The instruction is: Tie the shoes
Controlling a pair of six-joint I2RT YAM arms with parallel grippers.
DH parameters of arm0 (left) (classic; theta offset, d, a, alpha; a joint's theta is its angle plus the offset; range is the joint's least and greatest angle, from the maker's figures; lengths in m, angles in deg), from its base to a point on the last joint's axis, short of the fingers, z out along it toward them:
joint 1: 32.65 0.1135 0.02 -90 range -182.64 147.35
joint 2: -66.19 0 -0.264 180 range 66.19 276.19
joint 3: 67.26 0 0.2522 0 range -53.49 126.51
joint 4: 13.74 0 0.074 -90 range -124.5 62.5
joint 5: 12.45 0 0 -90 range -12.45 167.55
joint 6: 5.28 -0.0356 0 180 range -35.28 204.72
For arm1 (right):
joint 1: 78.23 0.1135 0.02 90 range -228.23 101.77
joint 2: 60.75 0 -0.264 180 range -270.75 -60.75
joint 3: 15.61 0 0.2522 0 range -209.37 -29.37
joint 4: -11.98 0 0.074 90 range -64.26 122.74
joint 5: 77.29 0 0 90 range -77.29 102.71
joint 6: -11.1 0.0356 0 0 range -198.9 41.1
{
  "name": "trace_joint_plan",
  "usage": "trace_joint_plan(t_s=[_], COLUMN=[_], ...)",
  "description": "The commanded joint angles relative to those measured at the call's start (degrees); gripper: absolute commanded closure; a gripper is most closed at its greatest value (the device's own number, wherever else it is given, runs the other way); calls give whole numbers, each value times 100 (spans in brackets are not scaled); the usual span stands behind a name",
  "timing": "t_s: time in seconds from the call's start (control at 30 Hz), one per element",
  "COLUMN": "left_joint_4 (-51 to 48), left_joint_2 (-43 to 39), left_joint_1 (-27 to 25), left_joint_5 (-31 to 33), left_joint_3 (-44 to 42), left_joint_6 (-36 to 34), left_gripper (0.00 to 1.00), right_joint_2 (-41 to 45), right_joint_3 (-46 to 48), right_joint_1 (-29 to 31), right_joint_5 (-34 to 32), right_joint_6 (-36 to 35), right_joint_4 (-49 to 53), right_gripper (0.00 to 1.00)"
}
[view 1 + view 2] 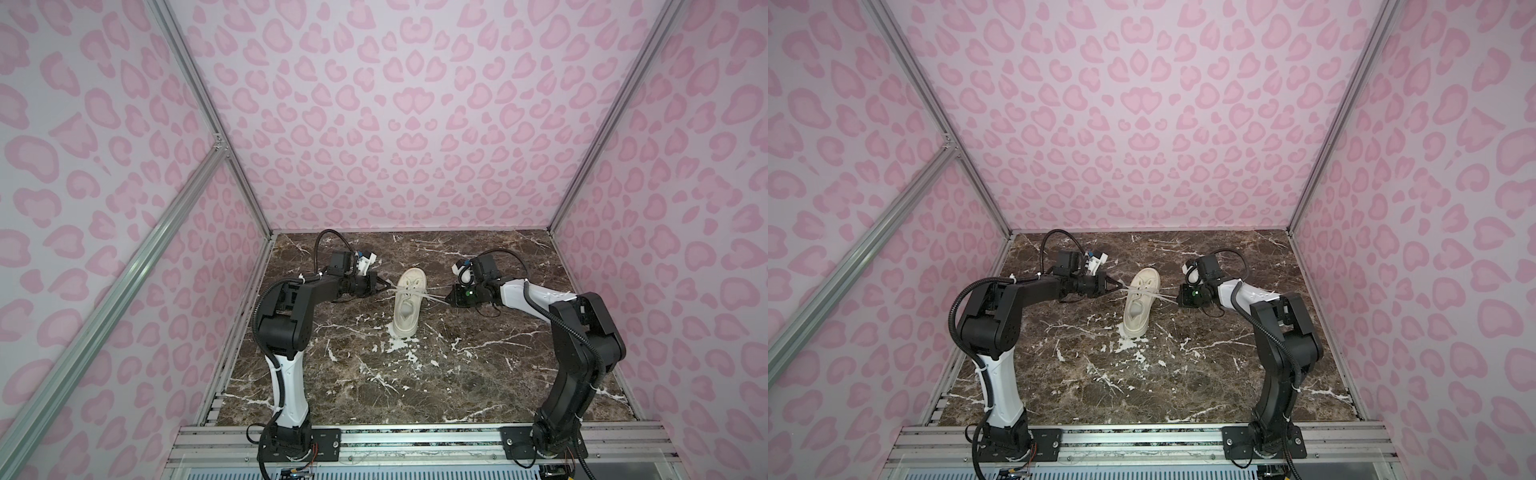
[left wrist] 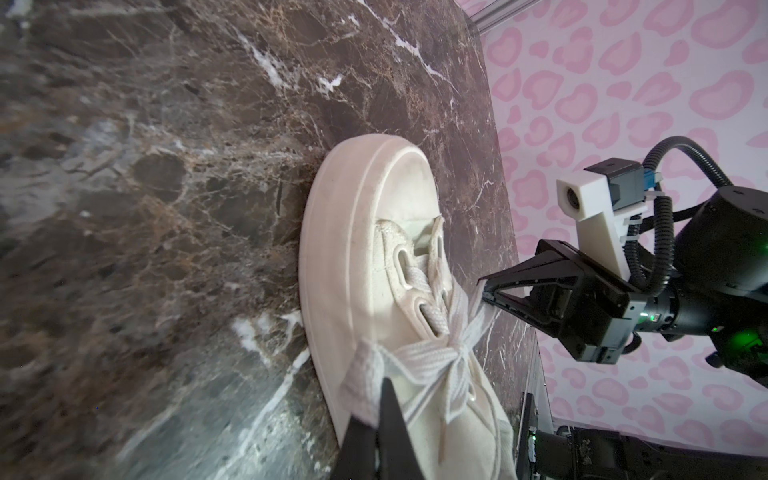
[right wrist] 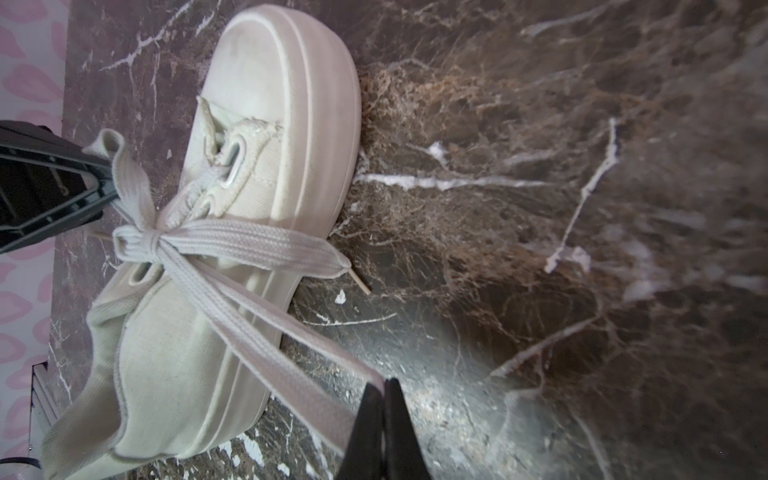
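A cream sneaker (image 1: 409, 309) (image 1: 1139, 307) stands on the marble table, toe toward the back wall. Its flat laces are crossed into a knot (image 2: 459, 353) (image 3: 151, 241) over the tongue. My left gripper (image 1: 388, 286) (image 2: 384, 382) sits just left of the shoe, shut on a folded lace loop (image 2: 365, 374). My right gripper (image 1: 446, 300) (image 3: 384, 384) is just right of the shoe, shut on another lace loop (image 3: 291, 340) pulled taut from the knot. A loose lace end (image 3: 332, 257) with its tip hangs over the sole's side.
The brown marble table (image 1: 415, 382) is boxed in by pink-patterned walls (image 1: 374, 124) on three sides, with aluminium posts (image 1: 257, 208) at the corners. A metal rail (image 1: 415, 440) carrying both arm bases runs along the front edge.
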State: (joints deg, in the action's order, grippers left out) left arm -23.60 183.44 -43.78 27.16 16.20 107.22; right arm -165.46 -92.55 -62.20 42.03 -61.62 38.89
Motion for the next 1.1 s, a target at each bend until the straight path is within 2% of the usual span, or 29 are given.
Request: trace_joint_plan(t_s=[0.0, 0.23, 0.83, 1.07], left_joint_4=[-88, 141, 196, 225], left_joint_2=[-67, -53, -101, -96], left_joint_1=[146, 73, 183, 193], left_joint_5=[522, 490, 521, 508], left_joint_3=[16, -39, -139, -144], left_joint_6=[-230, -61, -53, -21], left_gripper=[97, 97, 97, 97], right_joint_2=[36, -145, -15, -110], right_joint_3=[49, -46, 161, 121], right_joint_1=[-165, 84, -283, -92], right_joint_5=[-728, -651, -667, -577], right_joint_6=[-130, -8, -124, 20], right_joint_4=[724, 642, 645, 510], right_gripper=[100, 100, 100, 100])
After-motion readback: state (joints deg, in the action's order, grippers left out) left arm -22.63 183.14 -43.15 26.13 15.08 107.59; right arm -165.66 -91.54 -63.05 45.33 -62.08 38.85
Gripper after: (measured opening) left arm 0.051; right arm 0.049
